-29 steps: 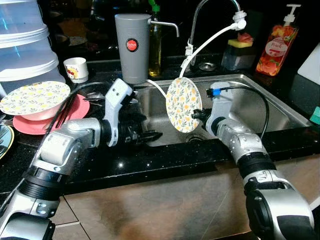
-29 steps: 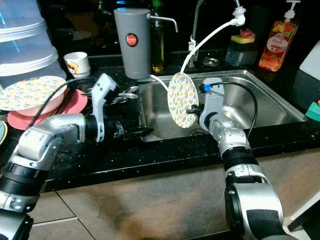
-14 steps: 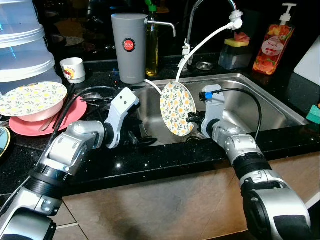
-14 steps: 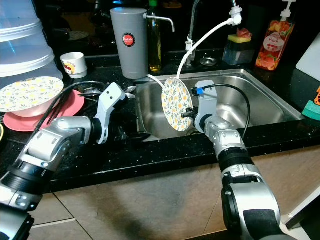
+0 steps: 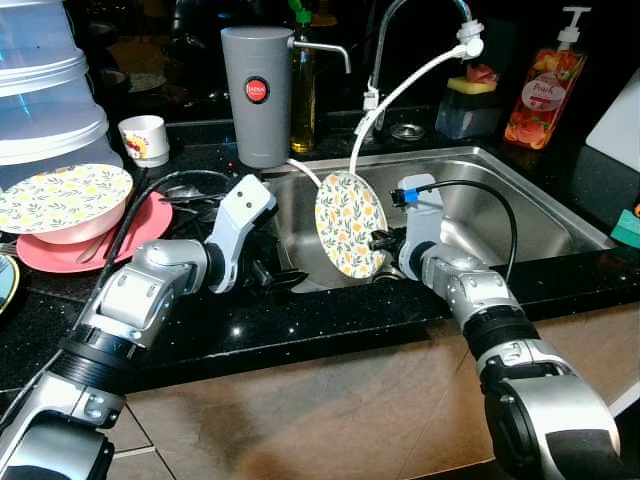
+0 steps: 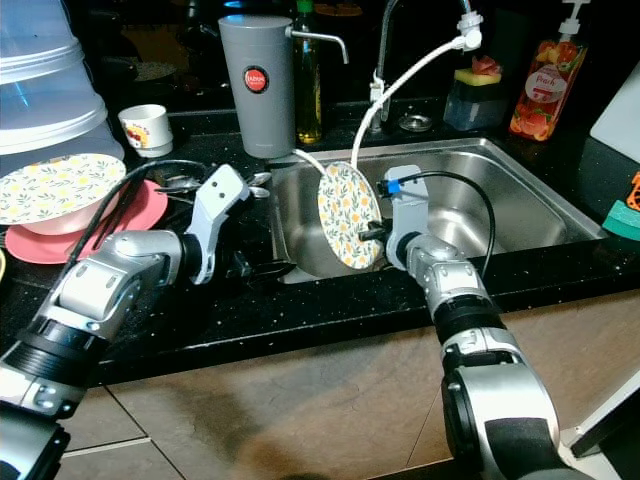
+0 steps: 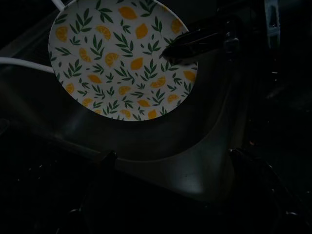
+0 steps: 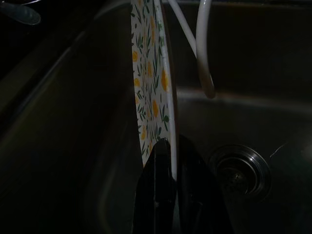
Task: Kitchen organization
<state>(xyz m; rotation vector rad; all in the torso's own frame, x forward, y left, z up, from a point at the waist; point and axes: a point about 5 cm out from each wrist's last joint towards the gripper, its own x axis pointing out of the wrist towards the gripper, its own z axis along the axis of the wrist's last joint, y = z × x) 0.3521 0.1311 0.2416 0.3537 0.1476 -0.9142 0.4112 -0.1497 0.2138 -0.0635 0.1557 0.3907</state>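
Pinched the lemon-print plate [image 5: 349, 224] at its lower right rim with the right gripper [image 5: 378, 240], black fingers closed on it, one on each face. Held it upright on edge inside the sink [image 5: 540, 215], over the basin's left half, near the drain and seemingly clear of the basin floor. Carried the patterned face turned toward the sink's left wall. Left the white hose [image 5: 400, 95] looping down into the sink just behind the plate's upper rim; could not tell whether touching.

Poised the left gripper [image 5: 283, 281] at the sink's front left corner, fingers spread apart and empty, aimed at the patterned face.

Judged stiff and fairly light, with a thin rim and smooth faces, probably slick if wet from the sink. Judged breakable or at least chippable against the sink's steel wall; could not tell ceramic from melamine. Judged a single pinch at the rim prone to letting the disc swing. Best taken deep over the rim, a finger flat on each face, opposite the present hold, and steered away from the hose. Noted a matching plate [image 5: 62, 197] on a pink plate [image 5: 150, 215] left of the sink as a likely place for it.
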